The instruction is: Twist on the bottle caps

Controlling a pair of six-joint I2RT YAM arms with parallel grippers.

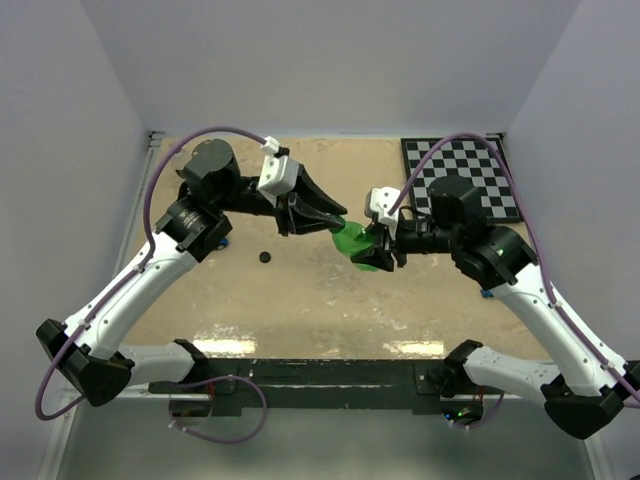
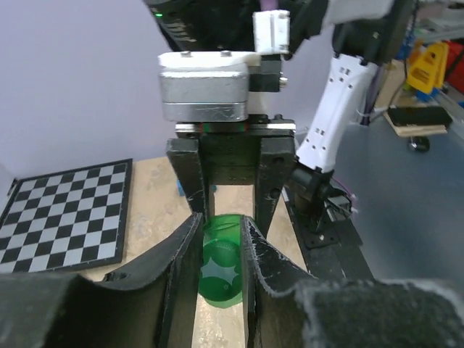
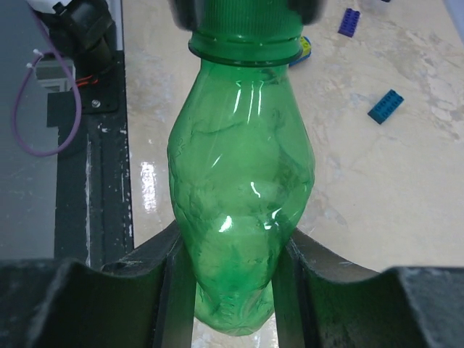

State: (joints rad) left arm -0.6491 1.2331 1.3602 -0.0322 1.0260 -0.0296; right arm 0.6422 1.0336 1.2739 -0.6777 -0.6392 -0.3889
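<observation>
The right gripper (image 1: pixel 380 253) clamps the green bottle (image 1: pixel 351 240) by its body over the middle of the table (image 1: pixel 300 310). The left gripper (image 1: pixel 336 222) pinches its green cap (image 3: pixel 246 16) from 10 o'clock. The black cap (image 1: pixel 265 257) lies loose at the bottle's 9 o'clock.

Checkerboard (image 2: pixel 65 210), blue brick (image 3: pixel 385 106), seemingly purple brick (image 3: pixel 349 22), table (image 1: pixel 300 300)

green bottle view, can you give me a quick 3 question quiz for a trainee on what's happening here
1. Fill in: the left gripper is shut on the ___ at the neck of the green bottle.
2. What clamps the bottle's body? A) left gripper B) right gripper C) nothing
3. True or false: the black cap lies loose on the table.
Key: 1 green cap; 2 B; 3 true.
</observation>
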